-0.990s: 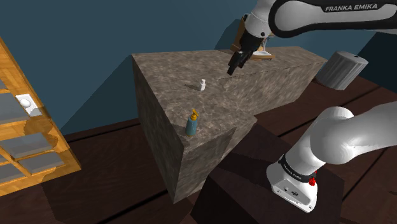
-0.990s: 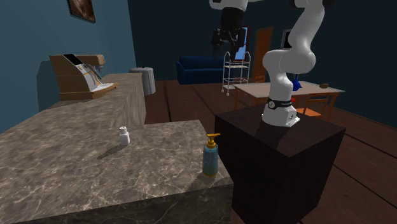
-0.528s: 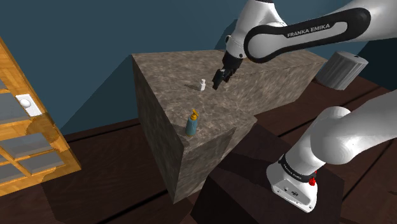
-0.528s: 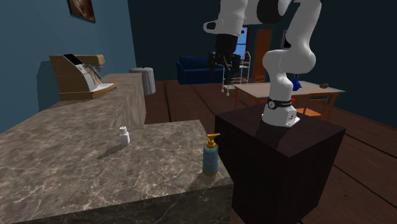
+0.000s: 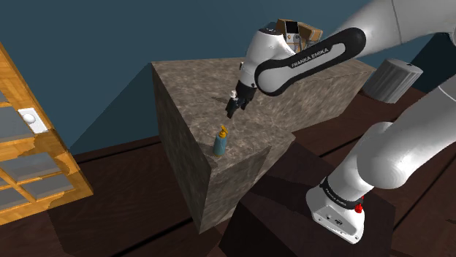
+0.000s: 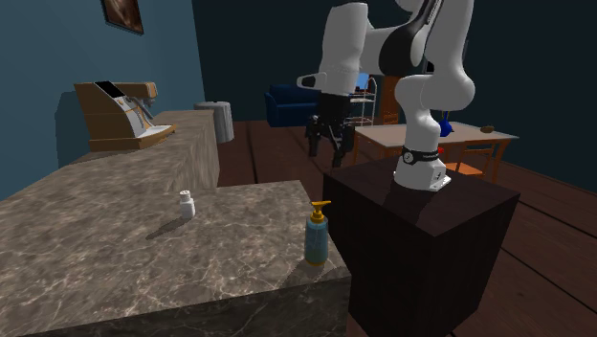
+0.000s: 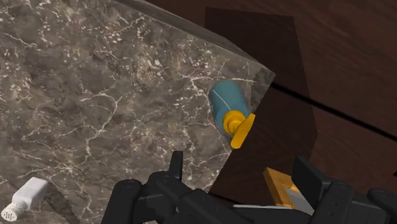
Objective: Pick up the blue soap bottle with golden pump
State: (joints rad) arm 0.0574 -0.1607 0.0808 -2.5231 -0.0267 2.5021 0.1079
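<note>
End effector (image 5: 232, 110) hangs open and empty, the blue soap bottle (image 5: 219, 143) standing apart below it.

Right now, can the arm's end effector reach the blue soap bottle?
Probably yes: the end effector hangs open above the counter, and the soap bottle stands upright at its corner, the white shaker apart.

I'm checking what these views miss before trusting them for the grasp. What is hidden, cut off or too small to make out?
Small white bottle: shoulder view, partly behind the hand.
Coffee machine: shoulder view, mostly behind the arm.
Soap bottle: any label is too small in the shoulder and second exterior views.
Wall picture: second exterior view, cut by the top edge.
</note>
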